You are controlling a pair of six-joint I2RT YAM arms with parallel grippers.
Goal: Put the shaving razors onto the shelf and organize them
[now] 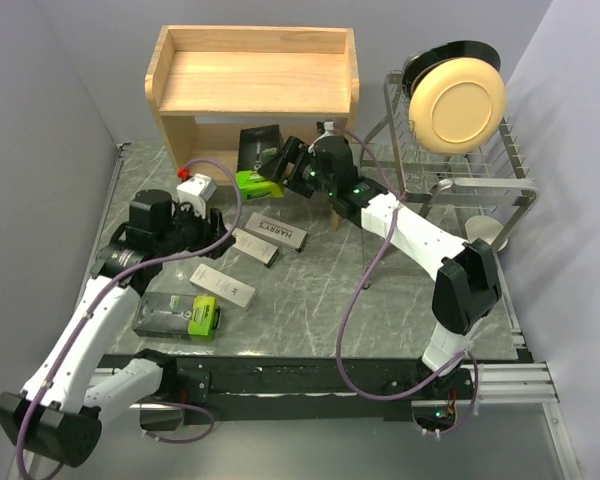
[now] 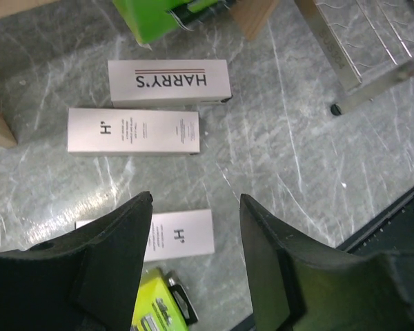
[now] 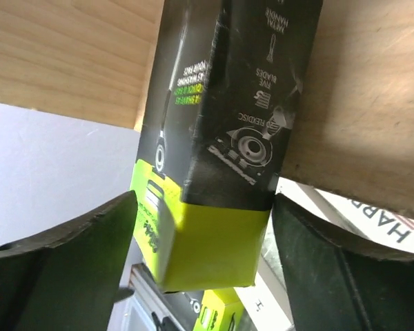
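Note:
The light wood shelf (image 1: 252, 80) stands at the back. One black-and-lime razor pack (image 1: 256, 158) leans tilted at the shelf's lower tier. My right gripper (image 1: 283, 163) is open around its lime end (image 3: 214, 241), with a gap on the left side; the right finger (image 3: 345, 276) is right at the pack's edge. Three slim white boxes lie on the table: the Harry's box (image 2: 169, 81), an H' box (image 2: 132, 131) and another H' box (image 2: 183, 236). The second lime pack (image 1: 180, 315) lies front left. My left gripper (image 2: 195, 207) is open and empty above the nearest white box.
A wire dish rack (image 1: 480, 175) with a cream plate (image 1: 457, 100) stands at the right, close to the right arm. A small white and red camera mount sits on my left arm's wrist. A purple cable loops over the table's front.

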